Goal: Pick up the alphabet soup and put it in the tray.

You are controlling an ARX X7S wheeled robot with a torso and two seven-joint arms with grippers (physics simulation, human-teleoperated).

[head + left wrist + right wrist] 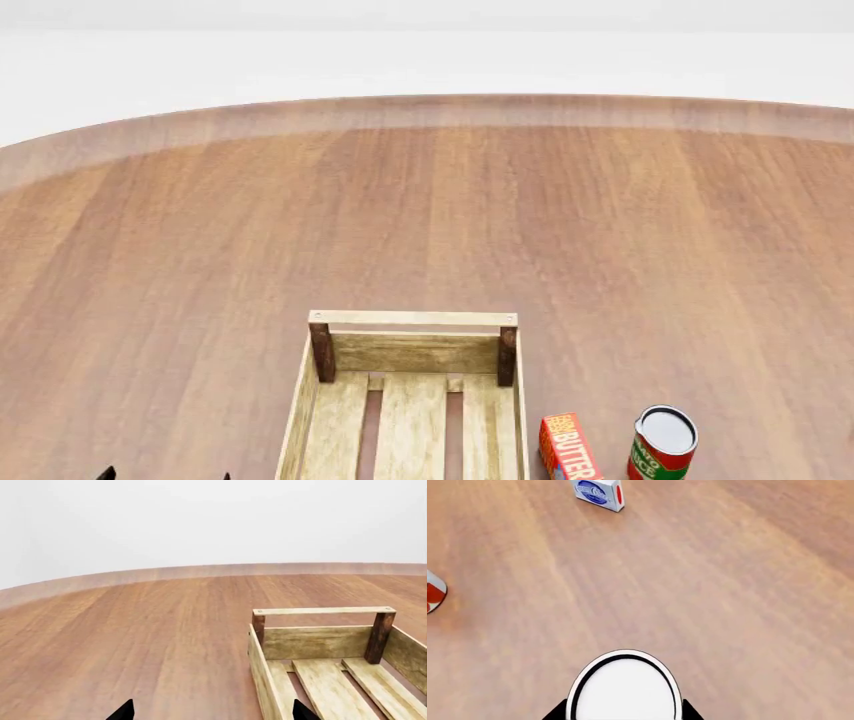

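The tray [414, 318], a light-wood crate with dark corner posts, lies near the front of the round table and holds nothing. Its end wall [320, 611] shows in the left wrist view. A can with a pale white top and dark rim, the alphabet soup [625, 690], sits between the fingers of my right gripper [625, 712], which press on both its sides; its label is hidden. This can and the right gripper are out of the head view. My left gripper [213, 715] is open over bare wood beside the tray's left wall; its tips [166, 476] peek in at the bottom edge.
A red-and-green can [662, 445] and an orange butter box [570, 450] stand just right of the tray. In the right wrist view a blue-and-white box [599, 494] and a red-and-white object [432, 596] rest on the wooden table.
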